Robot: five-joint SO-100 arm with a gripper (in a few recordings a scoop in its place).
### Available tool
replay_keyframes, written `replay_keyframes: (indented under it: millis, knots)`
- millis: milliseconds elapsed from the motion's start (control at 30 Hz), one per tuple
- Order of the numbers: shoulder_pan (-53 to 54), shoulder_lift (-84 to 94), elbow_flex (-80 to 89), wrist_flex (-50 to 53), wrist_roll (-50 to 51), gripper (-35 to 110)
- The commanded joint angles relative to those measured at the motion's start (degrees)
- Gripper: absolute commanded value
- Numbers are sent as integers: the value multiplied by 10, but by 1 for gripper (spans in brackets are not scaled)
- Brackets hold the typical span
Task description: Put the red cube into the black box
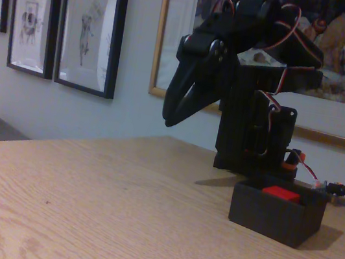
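Wooden bench fills the foreground, and on it at the right stands the black box with the red cube lying inside, its top showing above the rim. Behind the box, the black arm is folded, its gripper hanging empty above the bench with fingers pointing down; whether they are parted I cannot tell.

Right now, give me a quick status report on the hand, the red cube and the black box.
Hand raised left of the arm, pointing down, holding nothing; open or shut unclear. Red cube inside black box. Nothing in the way.
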Motion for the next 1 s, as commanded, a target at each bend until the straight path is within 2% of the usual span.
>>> replay_keyframes:
  millis: [0, 967]
  knots:
    - [-6, 22, 11, 4, 9, -2]
    - [-4, 34, 13, 11, 11, -2]
